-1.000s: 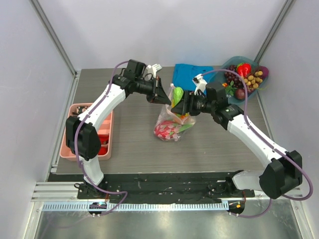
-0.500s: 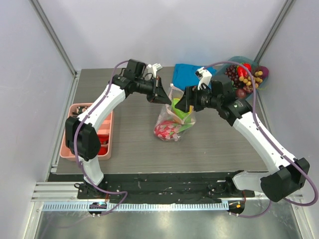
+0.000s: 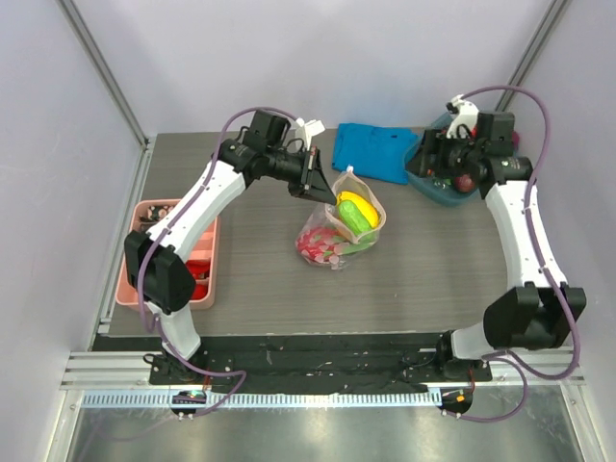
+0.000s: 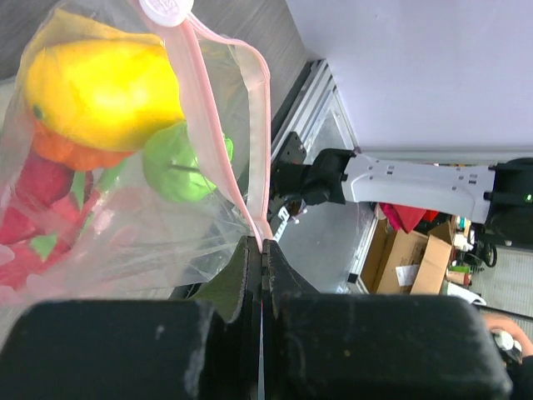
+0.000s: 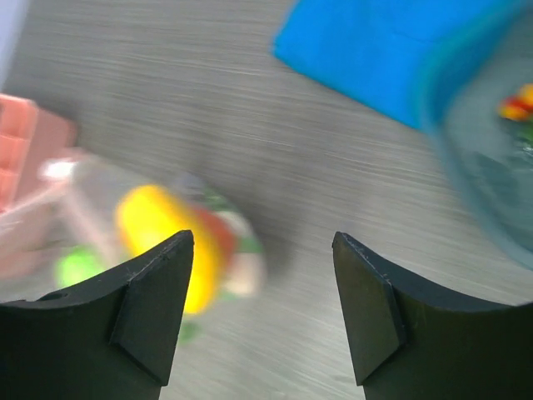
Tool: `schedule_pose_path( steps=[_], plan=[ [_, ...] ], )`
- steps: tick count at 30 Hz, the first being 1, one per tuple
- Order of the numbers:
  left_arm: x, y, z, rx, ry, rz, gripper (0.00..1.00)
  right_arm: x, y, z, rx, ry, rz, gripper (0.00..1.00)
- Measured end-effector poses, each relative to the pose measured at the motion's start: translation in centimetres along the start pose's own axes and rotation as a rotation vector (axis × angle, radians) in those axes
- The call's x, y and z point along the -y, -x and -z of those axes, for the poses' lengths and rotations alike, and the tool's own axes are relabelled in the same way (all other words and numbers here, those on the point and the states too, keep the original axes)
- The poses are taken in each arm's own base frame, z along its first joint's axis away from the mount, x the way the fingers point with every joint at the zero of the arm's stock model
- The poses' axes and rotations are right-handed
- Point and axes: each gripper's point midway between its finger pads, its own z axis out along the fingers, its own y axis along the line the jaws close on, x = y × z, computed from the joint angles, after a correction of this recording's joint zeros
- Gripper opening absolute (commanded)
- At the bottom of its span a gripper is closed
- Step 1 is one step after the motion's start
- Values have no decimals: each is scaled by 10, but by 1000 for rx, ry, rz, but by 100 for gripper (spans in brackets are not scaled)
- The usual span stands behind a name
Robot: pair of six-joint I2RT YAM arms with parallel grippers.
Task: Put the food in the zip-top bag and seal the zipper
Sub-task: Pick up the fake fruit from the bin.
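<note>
Nearest to us on the grey wood-grain table [image 3: 250,284], well short of the left gripper [image 3: 313,179] and off to its left, we see the pink plastic compartment tray [image 3: 130,281].

Just below that gripper, on its near side, the clear crinkly plastic zip-top bag [image 3: 339,234] hangs down to the table with its mouth gaping. The left gripper is clenched tight on the pale-pink zipper strip [image 4: 215,112], its fingers pressed together on the strip's end. Inside the bag, just beyond the fingertips in the wrist view, we find a glossy yellow toy fruit [image 4: 104,83] touching a green toy vegetable [image 4: 179,158], with red toy pieces [image 3: 316,248] lower down.

Farther back, to the right of the left gripper and near it, lies the folded blue cloth [image 3: 375,150].

Farthest away, the right gripper [image 3: 435,160] hangs over the teal plastic bowl [image 3: 423,185], jaws spread wide and grasping nothing. A dark purple toy fruit [image 3: 465,181] lies in the bowl beside it. The bag is well apart from this hand.
</note>
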Motion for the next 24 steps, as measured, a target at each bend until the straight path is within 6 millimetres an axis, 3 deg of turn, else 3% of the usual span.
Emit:
schedule_pose_path(
  steps=[7, 11, 17, 24],
  plan=[
    [-1, -5, -1, -18, 6, 15, 0, 144, -37, -11, -214, -248, 55, 70],
    [-1, -5, -1, -16, 5, 14, 0, 207, -57, -25, -314, -354, 73, 70],
    [-2, -5, -1, -16, 5, 15, 0, 258, -76, -57, -370, -444, 135, 73],
    [-2, -5, -2, -15, 4, 13, 0, 309, -77, -92, -358, -537, 214, 76]
  ],
)
